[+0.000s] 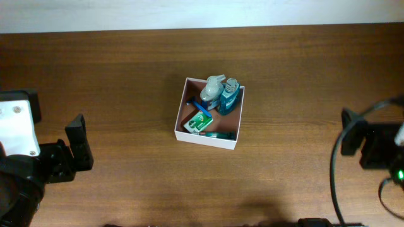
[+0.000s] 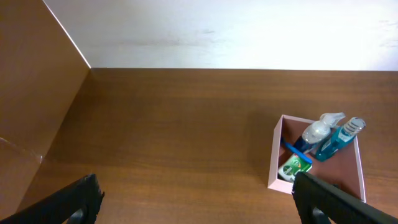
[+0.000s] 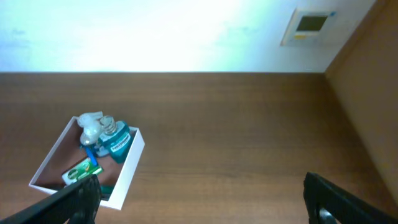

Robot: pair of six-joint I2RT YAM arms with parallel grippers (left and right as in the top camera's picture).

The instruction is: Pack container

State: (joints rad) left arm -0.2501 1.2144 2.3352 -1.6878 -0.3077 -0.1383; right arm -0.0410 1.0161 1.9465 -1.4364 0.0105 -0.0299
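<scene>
The container (image 1: pixel 181 108), a square shallow white-walled box with a pinkish-brown inside, sits at the middle of the table. It holds a pale spray bottle (image 1: pixel 213 88), a teal bottle (image 1: pixel 230 98), a blue razor (image 1: pixel 201 106) and a green soap pack (image 1: pixel 198 123). It also shows in the left wrist view (image 2: pixel 273 155) and the right wrist view (image 3: pixel 127 174). My left gripper (image 1: pixel 79 148) is open and empty at the far left (image 2: pixel 199 202). My right gripper (image 1: pixel 350 132) is open and empty at the far right (image 3: pixel 202 199).
The brown wooden table (image 1: pixel 113 75) runs to a pale wall at the back. A wall panel (image 3: pixel 310 25) shows in the right wrist view. Black cables (image 1: pixel 334 183) hang by the right arm.
</scene>
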